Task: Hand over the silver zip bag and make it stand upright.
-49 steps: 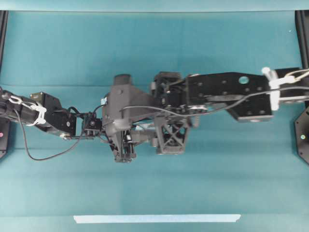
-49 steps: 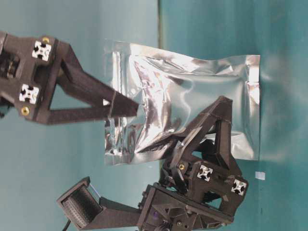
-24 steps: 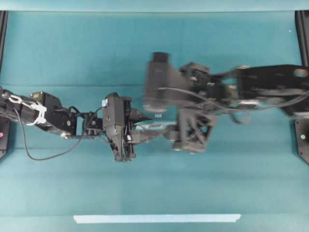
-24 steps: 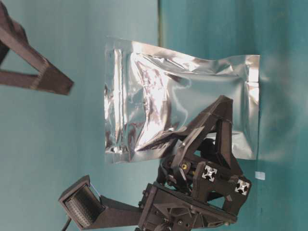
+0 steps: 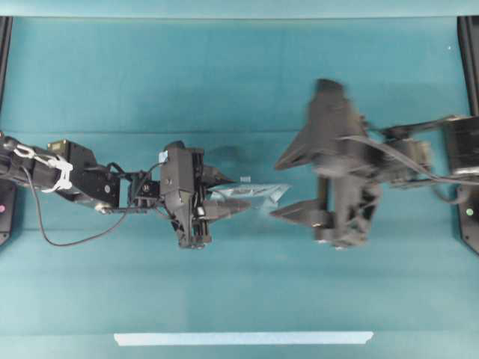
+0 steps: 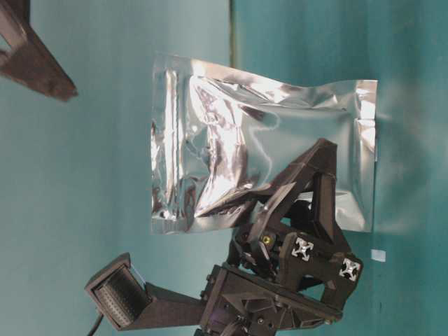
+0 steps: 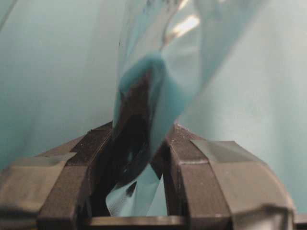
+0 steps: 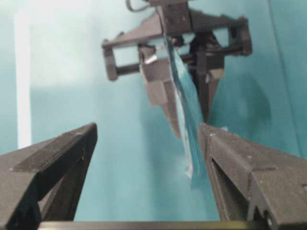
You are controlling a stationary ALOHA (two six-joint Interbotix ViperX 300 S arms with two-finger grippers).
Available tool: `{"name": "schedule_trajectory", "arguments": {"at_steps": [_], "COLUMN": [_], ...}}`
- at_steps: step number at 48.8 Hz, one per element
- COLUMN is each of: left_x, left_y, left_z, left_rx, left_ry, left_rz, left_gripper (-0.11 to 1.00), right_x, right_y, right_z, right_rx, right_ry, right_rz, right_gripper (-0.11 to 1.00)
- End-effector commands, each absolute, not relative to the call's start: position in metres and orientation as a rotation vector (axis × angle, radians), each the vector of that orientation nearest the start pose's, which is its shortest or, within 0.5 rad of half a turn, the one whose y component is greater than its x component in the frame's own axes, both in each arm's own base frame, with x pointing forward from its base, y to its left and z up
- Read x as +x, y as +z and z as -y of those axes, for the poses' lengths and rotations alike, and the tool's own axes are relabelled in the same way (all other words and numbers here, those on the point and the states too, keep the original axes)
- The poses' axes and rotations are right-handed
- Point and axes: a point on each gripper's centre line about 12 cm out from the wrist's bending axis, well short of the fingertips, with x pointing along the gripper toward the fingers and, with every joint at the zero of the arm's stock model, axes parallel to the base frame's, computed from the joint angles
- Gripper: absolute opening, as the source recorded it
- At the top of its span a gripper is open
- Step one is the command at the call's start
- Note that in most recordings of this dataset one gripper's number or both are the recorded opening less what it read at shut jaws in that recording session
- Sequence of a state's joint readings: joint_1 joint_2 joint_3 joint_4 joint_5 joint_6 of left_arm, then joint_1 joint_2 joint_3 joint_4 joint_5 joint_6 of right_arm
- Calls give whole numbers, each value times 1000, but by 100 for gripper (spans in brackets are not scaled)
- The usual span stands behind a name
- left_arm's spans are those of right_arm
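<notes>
**Left wrist view: bag held by one set of fingers only, tipping risk**

Left fingers are nearly closed on the lower edge of the silver zip bag; the foil runs up between both pads and bows to one side above them. Grip sits near one edge, not the middle, so I'd expect the pouch to pivot or slide if the arm jerks.

Right fingers are spread wide and hold nothing. In the overhead view they sit apart from the bag's free end, blurred, so exact clearance there is hard to read.

Table-level view: the bag is flat face to the camera, with the left fingers pinching its near edge. Whether it touches the desk, can't tell.

Risks as I judge them:
- Foil is slick and crinkled; a thin pinch may slip on release.
- Bag looks empty and flat, no obvious base; likely to flop over once let go.
- Right fingers coming back in wide could clip the free end and twist it out of the left grip.

Pale tape strip lies well apart, near the desk edge; no issue.
</notes>
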State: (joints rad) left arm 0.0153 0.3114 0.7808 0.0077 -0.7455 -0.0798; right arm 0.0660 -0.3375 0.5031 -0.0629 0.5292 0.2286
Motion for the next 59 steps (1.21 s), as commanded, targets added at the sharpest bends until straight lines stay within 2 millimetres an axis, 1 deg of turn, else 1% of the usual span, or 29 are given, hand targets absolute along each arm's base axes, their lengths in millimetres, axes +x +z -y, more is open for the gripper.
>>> {"name": "schedule_trajectory", "arguments": {"at_steps": [1, 15, 30, 43, 59], "left_x": [401, 401, 401, 401, 400], "left_y": [95, 95, 95, 97, 95], "left_z": [-5, -5, -5, -5, -5], "left_rx": [-75, -76, -76, -79, -77], "left_ry": [20, 19, 18, 20, 20], "left_rz": [-325, -326, -326, -319, -334], "left_gripper": [29, 29, 29, 29, 29], "right_x": [332, 301, 280, 276, 274], "right_y": [321, 326, 328, 323, 319], "right_z": [-18, -15, -14, -12, -6], "right_rx": [148, 162, 166, 168, 167], "right_ry": [-19, -14, -7, -14, -36], "right_rz": [-601, -517, -463, -473, -480], "right_gripper": [88, 88, 88, 88, 88]}}
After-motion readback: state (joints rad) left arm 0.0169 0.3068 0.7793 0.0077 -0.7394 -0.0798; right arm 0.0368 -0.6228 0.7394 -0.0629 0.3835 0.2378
